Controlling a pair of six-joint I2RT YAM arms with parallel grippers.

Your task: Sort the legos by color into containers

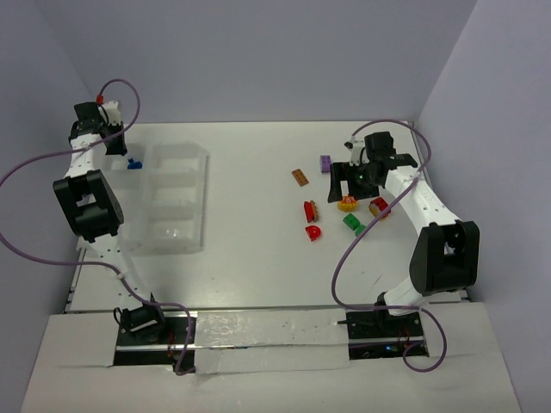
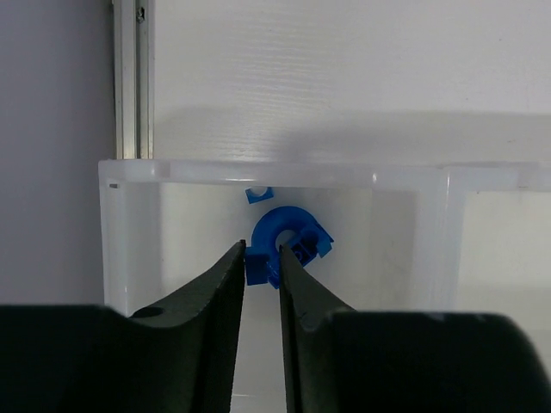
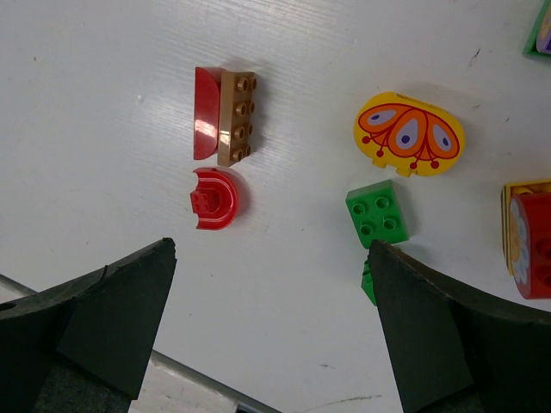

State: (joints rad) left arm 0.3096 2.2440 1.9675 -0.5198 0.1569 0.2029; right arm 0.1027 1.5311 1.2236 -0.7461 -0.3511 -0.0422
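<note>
Blue lego point(image 2: 288, 241) in tray point(image 2: 413, 175) corner | left end effector point(image 2: 260, 255) slightly parted at it — grip unclear | right end effector point(image 3: 271, 249) wide, empty | step: blue drop-off | next: lift clear of tray

Between wide-apart jaws lie a green brick point(image 3: 377, 212), red arch point(image 3: 213, 198), yellow oval point(image 3: 409, 133).

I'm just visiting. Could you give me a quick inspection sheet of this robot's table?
Surface: white tabletop.
Job's things: clear plastic divided tray, left; blue rounded plastic piece at its end compartment; red curved piece, green square brick, yellow printed piece, purple brick loose, right.
Clutter: nothing seen.
Hands: left hand narrowly apart at the blue piece, grip unclear; right hand wide open over loose pieces.
Cables: purple cable loops on each side.
Surroundings: pale lilac walls.
</note>
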